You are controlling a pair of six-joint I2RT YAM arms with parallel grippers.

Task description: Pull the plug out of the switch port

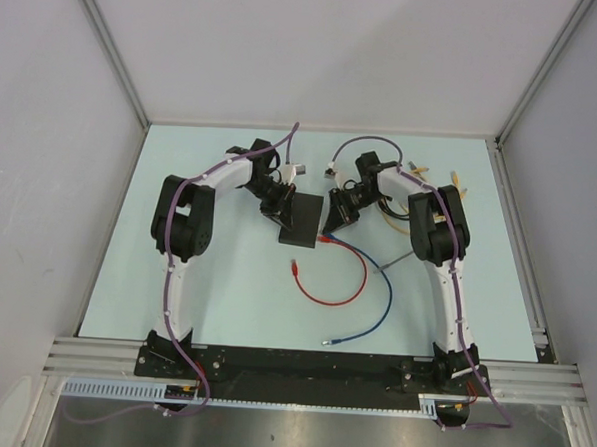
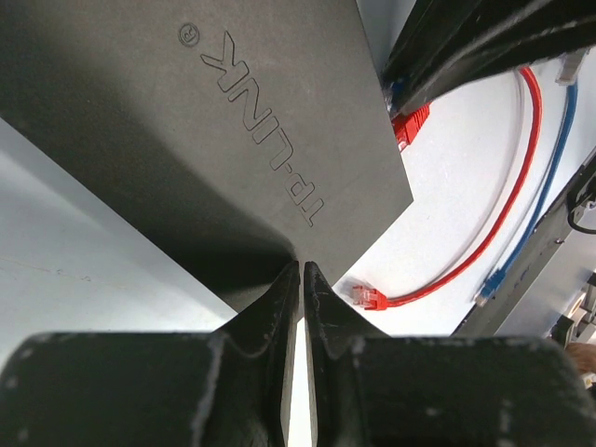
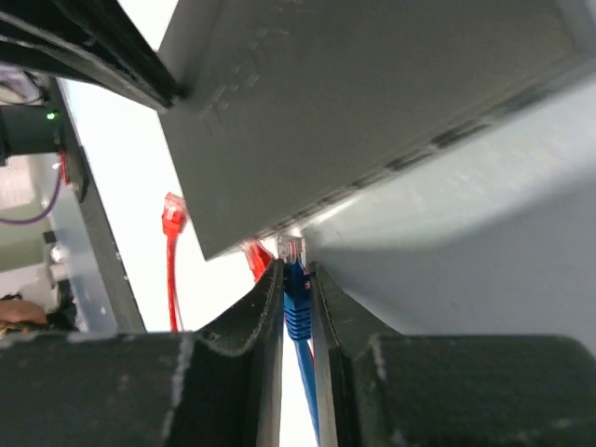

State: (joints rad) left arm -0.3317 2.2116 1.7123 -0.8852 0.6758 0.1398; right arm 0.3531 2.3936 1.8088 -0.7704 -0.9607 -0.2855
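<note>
The switch (image 1: 304, 220) lies on the table (image 1: 225, 290). At its socket edge the right gripper (image 3: 296, 268) clamps the blue plug (image 3: 295, 312); at its opposite edge the left gripper (image 2: 300, 268) is nearly closed, empty.

The flat matte-black rectangular switch (image 1: 300, 224) is boxed in. The left hand (image 1: 276, 208) crowds its far-left side and the right hand (image 1: 332, 221) its socket edge, fingers tight around the blue plug (image 3: 295, 300) beside a red plug (image 3: 253, 257). A looped red cable (image 1: 331, 303) and a blue cable (image 1: 389, 300) cross the pale surface (image 1: 214, 299) in front. The near-left stretch lies open.
</note>
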